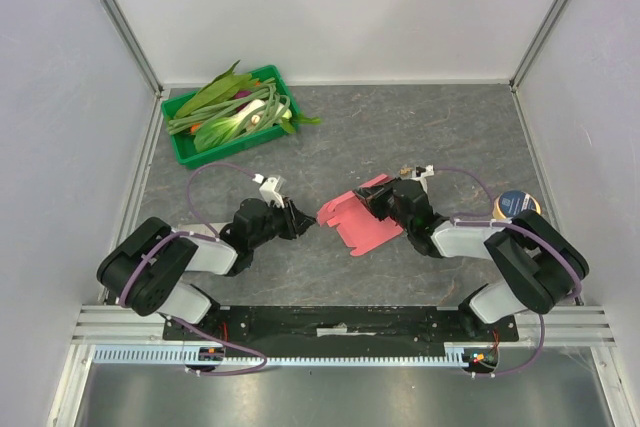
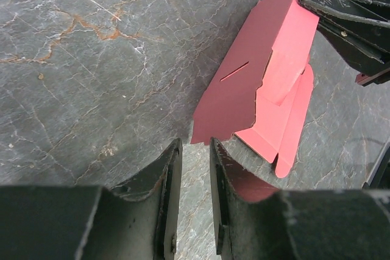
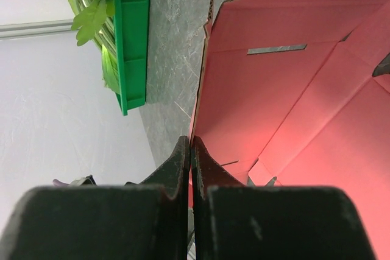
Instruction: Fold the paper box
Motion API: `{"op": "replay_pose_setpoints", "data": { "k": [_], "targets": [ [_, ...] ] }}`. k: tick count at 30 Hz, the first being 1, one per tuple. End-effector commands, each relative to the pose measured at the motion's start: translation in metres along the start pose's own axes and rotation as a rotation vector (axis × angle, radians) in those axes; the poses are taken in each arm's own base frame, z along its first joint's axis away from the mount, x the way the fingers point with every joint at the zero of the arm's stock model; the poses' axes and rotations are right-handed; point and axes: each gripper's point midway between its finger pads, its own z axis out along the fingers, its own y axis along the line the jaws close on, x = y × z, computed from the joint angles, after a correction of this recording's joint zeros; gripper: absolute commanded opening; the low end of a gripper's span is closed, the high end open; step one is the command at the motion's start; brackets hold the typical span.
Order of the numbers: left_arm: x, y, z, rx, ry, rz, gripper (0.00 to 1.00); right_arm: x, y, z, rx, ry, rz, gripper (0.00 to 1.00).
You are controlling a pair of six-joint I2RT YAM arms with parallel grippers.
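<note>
The paper box (image 1: 352,219), a thin pink-red card blank with creased panels, rounded tabs and 2 narrow slots, is found lying partly raised on the grey marbled table (image 1: 400,127) between the 2 arms, well apart from the green plastic tray (image 1: 172,132) of leafy stems. The right gripper (image 3: 190,141) is seen clamped on the blank's upturned edge, its black fingers pressed together with the card between them. The left gripper (image 2: 196,147) is recorded with jaws narrowly apart at the blank's near corner, nothing being gripped.

Grey table (image 1: 400,137): green tray (image 1: 266,73), paper box (image 1: 355,222), tin (image 1: 518,204).
</note>
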Motion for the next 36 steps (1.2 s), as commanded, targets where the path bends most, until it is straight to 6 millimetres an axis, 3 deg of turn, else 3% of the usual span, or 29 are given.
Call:
{"op": "replay_pose_setpoints", "data": {
  "k": [1,7,14,16,20,21,25,27,30,36],
  "targets": [
    [-0.018,-0.01,0.007,0.033,-0.049,0.027,0.31,-0.001,-0.037,-0.001,0.115,-0.028,-0.077,0.0],
    [-0.012,-0.018,0.016,0.102,0.019,0.121,0.3,-0.001,-0.036,-0.003,0.116,-0.022,-0.103,0.0],
    [-0.002,-0.007,0.02,0.049,0.079,0.12,0.23,-0.003,-0.037,-0.001,0.135,-0.019,-0.192,0.0],
    [-0.004,0.007,0.012,-0.041,0.045,0.068,0.24,-0.003,-0.037,0.0,0.131,-0.021,-0.195,0.0],
    [-0.001,0.004,-0.022,-0.034,-0.082,-0.08,0.43,-0.003,-0.041,0.0,0.143,-0.022,-0.178,0.0],
    [0.009,0.005,-0.029,-0.036,-0.07,-0.095,0.43,-0.002,-0.042,0.0,0.148,-0.023,-0.154,0.0],
    [0.02,-0.023,-0.039,0.059,-0.065,-0.088,0.35,0.001,-0.046,0.002,0.172,-0.014,-0.096,0.0],
    [0.026,-0.041,-0.036,0.103,-0.046,-0.064,0.36,0.003,-0.045,0.003,0.173,-0.008,-0.076,0.0],
    [0.028,-0.052,-0.024,0.103,-0.043,-0.034,0.46,0.005,-0.043,0.002,0.178,-0.006,-0.046,0.0],
    [0.027,-0.058,0.01,0.084,-0.081,-0.033,0.46,0.003,-0.042,0.0,0.235,-0.02,-0.026,0.0]
  ]
}}
